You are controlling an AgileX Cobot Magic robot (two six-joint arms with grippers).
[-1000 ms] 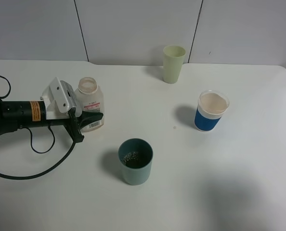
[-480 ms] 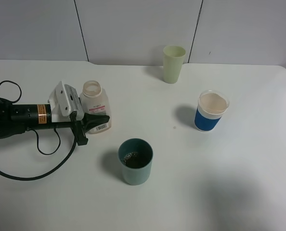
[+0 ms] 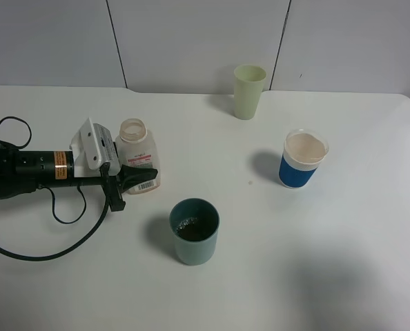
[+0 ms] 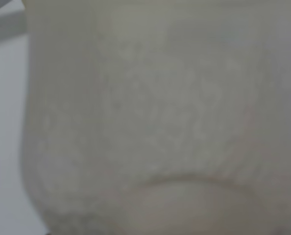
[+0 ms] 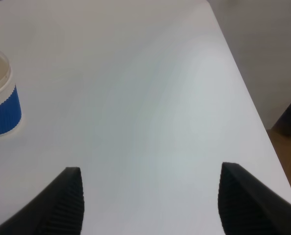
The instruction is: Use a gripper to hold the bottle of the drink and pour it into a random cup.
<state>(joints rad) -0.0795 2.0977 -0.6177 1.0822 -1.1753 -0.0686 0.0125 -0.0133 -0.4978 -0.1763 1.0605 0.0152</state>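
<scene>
The bottle of the drink (image 3: 139, 158) stands about upright on the left of the white table, clear and capless with a white-and-red label. My left gripper (image 3: 133, 169) is shut on its lower body, its black fingers (image 3: 132, 180) on either side and its white jaw block (image 3: 94, 153) to the left. The left wrist view is filled by the blurred bottle (image 4: 150, 117). The teal-green cup (image 3: 194, 231) stands in front and to the right of the bottle, with a little dark liquid inside. My right gripper (image 5: 153, 205) is open and empty over bare table.
A tall pale green cup (image 3: 249, 91) stands at the back middle. A blue-and-white cup (image 3: 304, 159) stands on the right and shows in the right wrist view (image 5: 1, 98). Black cables (image 3: 53, 234) loop on the table at the left. The table's right edge (image 5: 243, 93) is near.
My left gripper has moved a little to the right and toward the front with the bottle in it. The cups have not moved.
</scene>
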